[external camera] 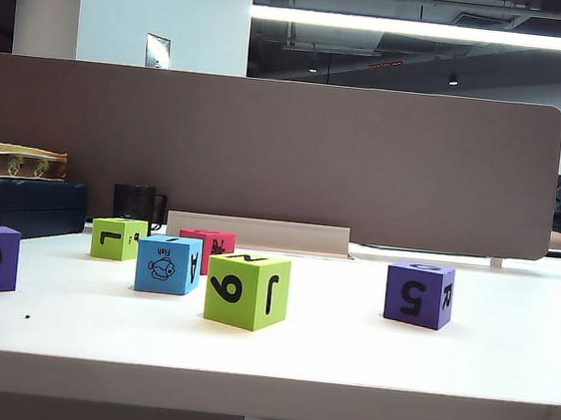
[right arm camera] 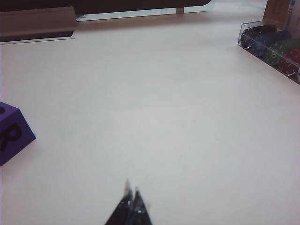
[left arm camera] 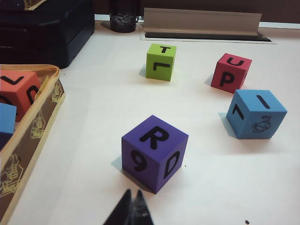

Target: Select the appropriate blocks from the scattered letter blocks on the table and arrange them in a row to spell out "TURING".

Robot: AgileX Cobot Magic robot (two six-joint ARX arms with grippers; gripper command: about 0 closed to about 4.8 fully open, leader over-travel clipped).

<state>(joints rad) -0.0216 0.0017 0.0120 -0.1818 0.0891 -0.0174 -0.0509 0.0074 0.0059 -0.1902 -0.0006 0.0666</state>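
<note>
Nearest to us, the thick front edge of the white counter (external camera: pixel 261 394), and we've got six letter blocks scattered across it, nothing in a row yet. Both arms are out of the wide shot. The left pincer (left arm camera: pixel 132 206) hangs just short of the purple block (left arm camera: pixel 154 152) with its tips pressed together, empty; the right pincer (right arm camera: pixel 131 202) is likewise closed on nothing, over bare counter, the other purple block (right arm camera: pixel 11 133) well off to its side.

Biggest worry, we'd say: picking the wrong face. The large lime block (external camera: pixel 247 290) shows 9 and J to us, the purple block wears R, 9 and D, so the wanted letter could end up turned away. Next: the cluster. The blue fish block (external camera: pixel 168 264), the red block (external camera: pixel 207 248) and the small lime block (external camera: pixel 119 238) stand close, so closed tips coming in could nudge a neighbour. Smaller still: the black mug (external camera: pixel 137 204) behind them could catch a long reach.
</note>
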